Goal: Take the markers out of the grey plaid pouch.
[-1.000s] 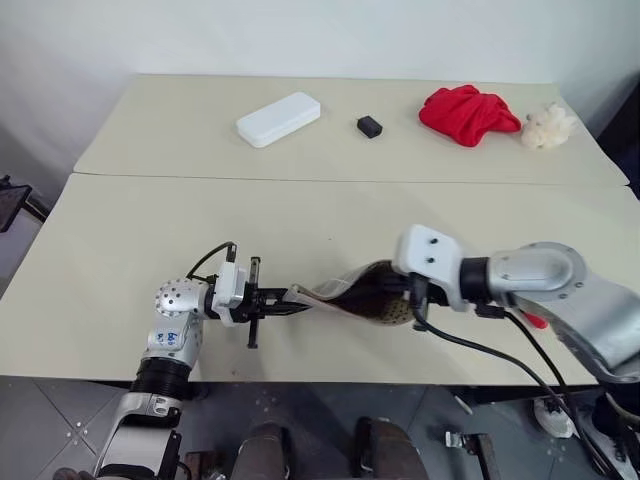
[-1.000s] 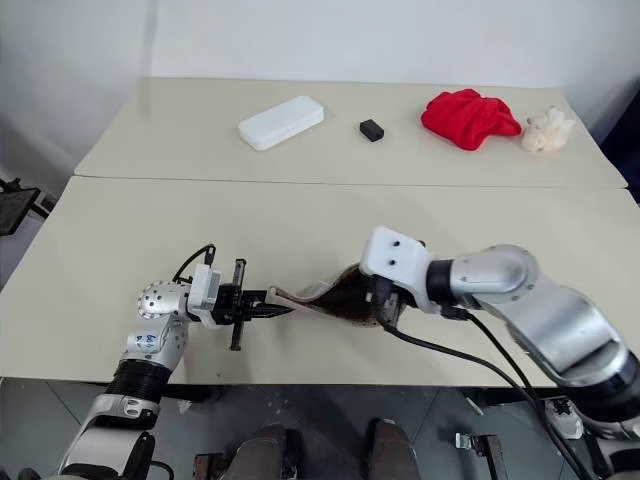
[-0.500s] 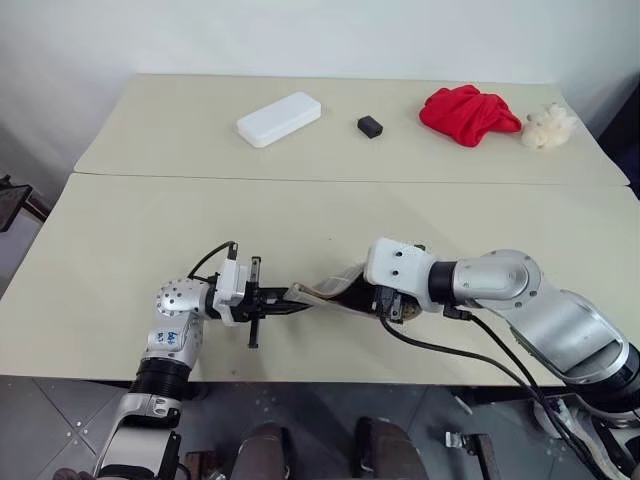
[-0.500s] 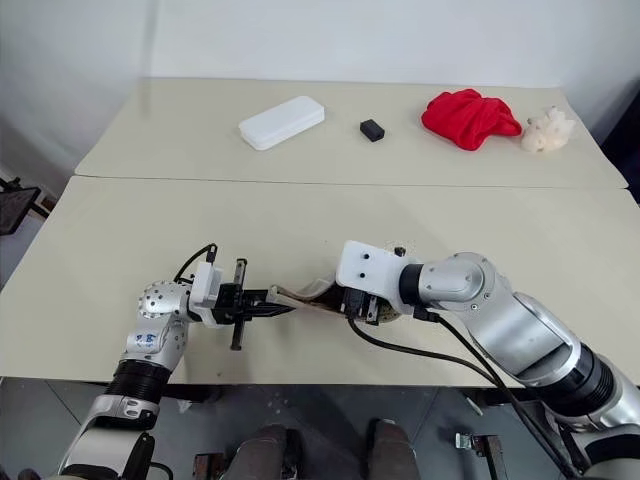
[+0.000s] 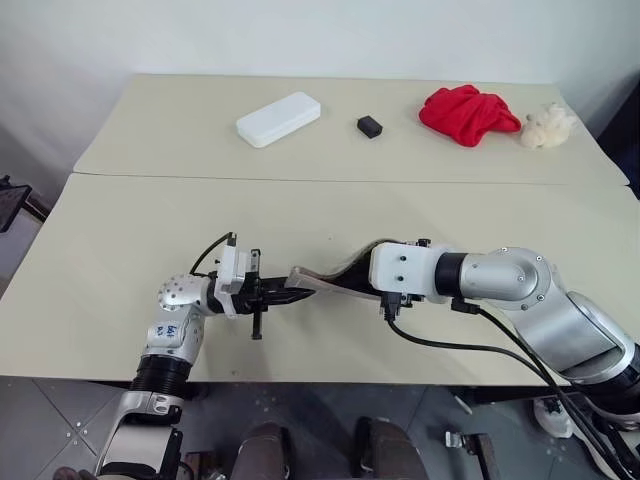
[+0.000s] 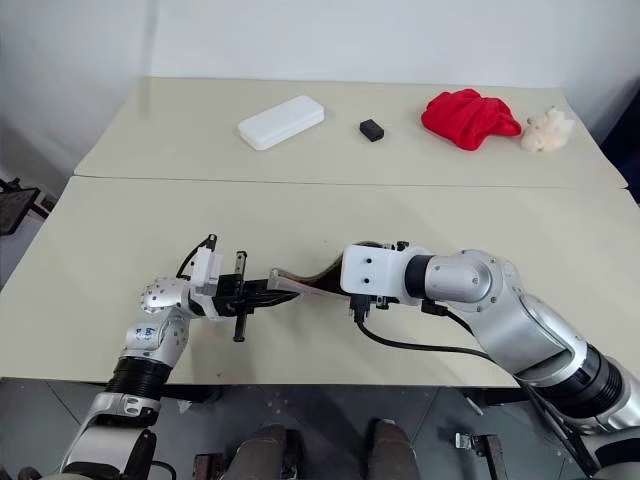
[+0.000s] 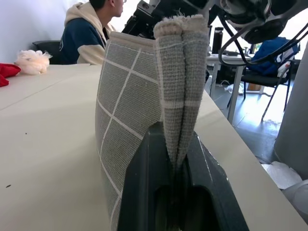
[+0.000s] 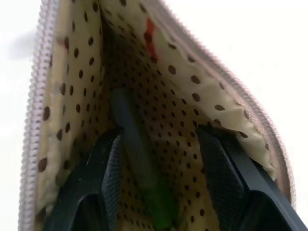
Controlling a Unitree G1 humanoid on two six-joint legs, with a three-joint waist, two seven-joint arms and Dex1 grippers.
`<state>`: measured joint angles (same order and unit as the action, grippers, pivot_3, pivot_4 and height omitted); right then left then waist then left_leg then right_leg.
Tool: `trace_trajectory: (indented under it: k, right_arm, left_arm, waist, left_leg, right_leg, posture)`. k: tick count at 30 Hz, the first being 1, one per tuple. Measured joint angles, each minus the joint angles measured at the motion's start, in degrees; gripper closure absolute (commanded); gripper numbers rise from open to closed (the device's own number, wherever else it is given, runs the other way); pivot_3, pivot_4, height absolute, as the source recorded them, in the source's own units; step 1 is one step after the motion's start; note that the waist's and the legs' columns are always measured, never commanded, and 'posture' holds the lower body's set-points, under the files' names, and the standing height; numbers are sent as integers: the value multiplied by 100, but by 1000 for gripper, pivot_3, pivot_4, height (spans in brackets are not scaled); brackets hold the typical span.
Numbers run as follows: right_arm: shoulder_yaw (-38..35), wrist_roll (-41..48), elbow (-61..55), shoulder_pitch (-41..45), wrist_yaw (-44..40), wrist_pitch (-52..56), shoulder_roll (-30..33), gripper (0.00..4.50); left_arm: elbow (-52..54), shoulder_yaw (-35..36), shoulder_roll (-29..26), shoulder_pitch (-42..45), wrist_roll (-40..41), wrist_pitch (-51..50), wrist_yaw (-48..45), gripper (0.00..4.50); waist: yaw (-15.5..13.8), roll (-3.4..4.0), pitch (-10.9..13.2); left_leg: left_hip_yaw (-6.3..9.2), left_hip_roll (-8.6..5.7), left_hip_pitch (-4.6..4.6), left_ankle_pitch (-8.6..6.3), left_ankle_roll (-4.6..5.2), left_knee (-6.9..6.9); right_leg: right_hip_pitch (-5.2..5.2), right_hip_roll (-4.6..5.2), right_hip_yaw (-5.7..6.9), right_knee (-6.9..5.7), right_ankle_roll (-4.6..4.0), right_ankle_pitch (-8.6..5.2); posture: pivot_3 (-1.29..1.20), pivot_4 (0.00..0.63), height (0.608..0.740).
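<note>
The surface [image 5: 130, 230] carries the grey plaid pouch [image 5: 325, 281] near its front edge, stretched between both arms. The left gripper [image 5: 290, 296] has its fingers clenched on the pouch's end. The right gripper [image 8: 159, 178] reaches into the open, polka-dot-lined mouth, fingers [image 8: 103, 178] spread either side of a green marker [image 8: 139, 159] lying inside, not clamping it. A white case [image 5: 278, 118] lies far back.

Pouch [image 5: 335, 280] near the front edge of the near table [image 5: 120, 250], marker [image 8: 139, 159] inside it, far table [image 5: 180, 120] behind, bearing case [image 5: 278, 118] left, small block [image 5: 369, 125] centre, cloth [image 5: 468, 113] and plush toy [image 5: 547, 125] right.
</note>
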<state>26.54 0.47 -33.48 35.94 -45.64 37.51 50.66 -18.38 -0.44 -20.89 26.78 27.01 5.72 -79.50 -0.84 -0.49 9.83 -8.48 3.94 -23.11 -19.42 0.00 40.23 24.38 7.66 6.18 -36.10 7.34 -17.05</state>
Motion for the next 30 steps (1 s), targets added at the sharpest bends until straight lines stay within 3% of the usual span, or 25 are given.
trace_trajectory:
  k: [1, 4, 8, 9, 30]
  right_arm:
    - [52, -102, 44, -8, 1, -12, -62, 2019]
    - [148, -284, 117, -2, -34, 23, -240, 1474]
    - [330, -530, 230, 109, -148, 17, -494, 145]
    - [353, -560, 239, 127, -158, 16, -525, 66]
    - [571, -1284, 898, 373, -662, -66, -1192, 66]
  left_arm:
    - [13, -2, 8, 0, 0, -29, 4, 4500]
    - [46, -3, 36, 0, 0, -83, 35, 4500]
    - [86, -13, 75, 2, -1, -136, 88, 4500]
    - [95, -13, 76, 2, -1, -142, 94, 4500]
    - [150, -29, 91, 2, -20, -221, 93, 4500]
  waist:
    - [7, 0, 0]
    - [16, 0, 0]
    - [39, 0, 0]
    - [48, 0, 0]
    - [110, 0, 0]
  left_leg:
    - [0, 0, 0, 0, 0, 0]
    - [0, 0, 0, 0, 0, -1]
    - [1, 0, 0, 0, 0, -1]
    - [1, 0, 0, 0, 0, -2]
    - [0, 0, 1, 1, -1, -5]
  right_leg:
    - [0, 0, 0, 0, 0, 0]
    - [0, 0, 0, 0, 0, 0]
    - [0, 0, 1, 0, 0, 0]
    - [0, 0, 2, 0, 0, 0]
    - [0, -1, 3, 0, 0, 0]
  posture:
    - [0, 150, 740]
    - [0, 150, 740]
    - [0, 150, 740]
    - [0, 150, 740]
    - [0, 150, 740]
